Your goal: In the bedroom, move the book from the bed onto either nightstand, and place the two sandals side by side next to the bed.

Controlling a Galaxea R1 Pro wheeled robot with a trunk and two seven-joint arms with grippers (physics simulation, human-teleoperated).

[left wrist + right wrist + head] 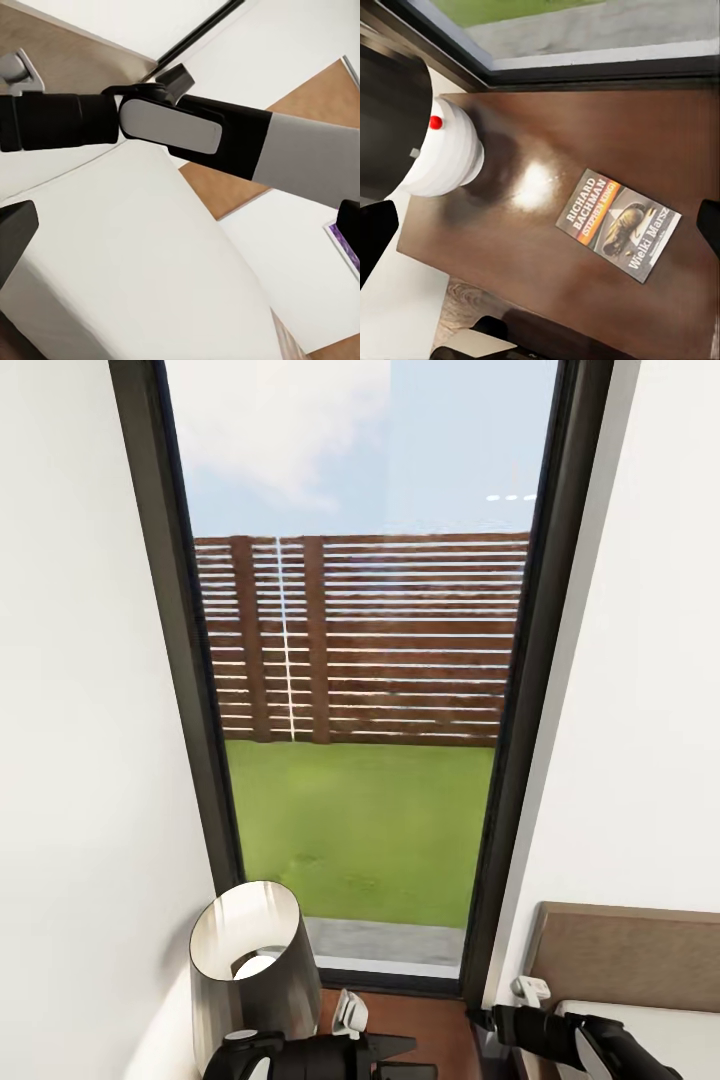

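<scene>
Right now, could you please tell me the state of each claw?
Left claw: open, holding nothing.
Right claw: open, empty; the book lies flat on the nightstand.

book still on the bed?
No. In the right wrist view the book lies flat on the dark wooden nightstand, beside the lamp base.

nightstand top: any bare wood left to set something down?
Yes. On the nightstand, the widest bare wood runs between the book and the window-side edge. A narrower strip separates the book from the white lamp base. It is crowded around that base, which fills one end.
</scene>
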